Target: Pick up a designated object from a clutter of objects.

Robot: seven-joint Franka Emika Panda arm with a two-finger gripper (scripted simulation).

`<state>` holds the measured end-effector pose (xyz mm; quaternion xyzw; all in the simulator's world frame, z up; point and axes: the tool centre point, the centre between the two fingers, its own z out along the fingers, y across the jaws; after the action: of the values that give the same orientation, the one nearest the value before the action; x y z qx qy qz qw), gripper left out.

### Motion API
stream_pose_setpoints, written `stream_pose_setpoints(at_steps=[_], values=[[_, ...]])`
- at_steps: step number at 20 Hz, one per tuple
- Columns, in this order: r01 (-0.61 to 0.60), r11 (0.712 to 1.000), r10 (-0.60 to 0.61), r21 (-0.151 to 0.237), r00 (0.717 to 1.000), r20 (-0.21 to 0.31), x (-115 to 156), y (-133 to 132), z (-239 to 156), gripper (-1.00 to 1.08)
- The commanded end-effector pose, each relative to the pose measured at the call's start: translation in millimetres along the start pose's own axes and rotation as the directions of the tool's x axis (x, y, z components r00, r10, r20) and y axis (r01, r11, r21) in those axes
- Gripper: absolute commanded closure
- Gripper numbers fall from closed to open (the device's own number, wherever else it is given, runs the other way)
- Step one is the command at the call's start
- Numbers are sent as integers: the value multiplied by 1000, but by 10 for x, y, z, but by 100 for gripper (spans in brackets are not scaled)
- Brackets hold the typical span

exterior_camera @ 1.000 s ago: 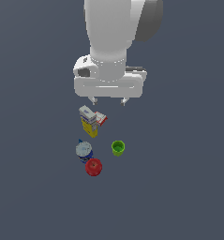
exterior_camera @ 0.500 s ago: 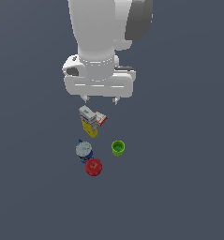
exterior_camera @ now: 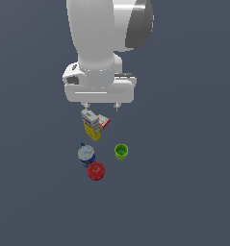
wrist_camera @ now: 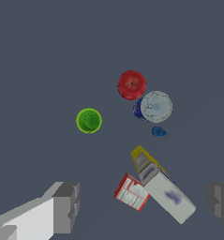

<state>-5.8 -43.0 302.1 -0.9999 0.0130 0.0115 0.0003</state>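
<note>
1. Compared with the earlier exterior pictures, the arm (exterior_camera: pixel 103 38) has swung toward the exterior view's left and its gripper (exterior_camera: pixel 101 105) now hangs directly above the yellow-and-white box (exterior_camera: pixel 91 123); the clutter has not shifted.
2. The gripper is spread wide and holds nothing; in the wrist view its fingers (wrist_camera: pixel 66 206) stand well apart at the picture's edges, one cut off.
3. The small blue thing (wrist_camera: pixel 159 132) shows best in the wrist view, lying just beside the blue can (wrist_camera: pixel 153 106), between it and the box (wrist_camera: pixel 162 186); the exterior view barely shows it.
4. The red-and-white packet (wrist_camera: pixel 132 192) touches the box and is partly hidden behind it in the exterior view (exterior_camera: pixel 104 122).
5. The red ball (wrist_camera: pixel 131 85) sits against the can; the green cup (wrist_camera: pixel 89 120) stands apart.
</note>
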Motion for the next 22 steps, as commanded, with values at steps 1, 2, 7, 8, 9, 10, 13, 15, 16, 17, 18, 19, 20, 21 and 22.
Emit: stream_pose_setpoints(at_steps=[1, 2, 7, 8, 9, 10, 13, 15, 16, 17, 18, 19, 20, 21, 22], values=[[26, 1000, -26, 1, 1000, 0, 24, 40, 74, -92], [38, 999, -38, 1, 999, -1, 35, 60, 110, -92], [115, 993, -115, 3, 993, -4, 97, 181, 330, -92], [134, 991, -134, 4, 991, -5, 110, 211, 383, -92], [153, 988, -153, 4, 988, -5, 122, 242, 439, -92], [172, 985, -172, 4, 985, -6, 134, 273, 495, -92], [229, 974, -229, 4, 974, -9, 164, 368, 663, -92], [266, 964, -266, 4, 964, -10, 180, 432, 776, -92], [284, 959, -284, 4, 959, -11, 186, 464, 832, -92], [303, 953, -303, 3, 953, -12, 192, 497, 889, -92], [321, 947, -321, 3, 947, -13, 197, 529, 946, -92], [339, 941, -339, 3, 941, -13, 201, 561, 1002, -92], [357, 934, -357, 2, 934, -14, 203, 594, 1059, -92], [375, 927, -375, 2, 927, -15, 206, 626, 1116, -92], [393, 920, -393, 1, 920, -15, 207, 659, 1173, -92]])
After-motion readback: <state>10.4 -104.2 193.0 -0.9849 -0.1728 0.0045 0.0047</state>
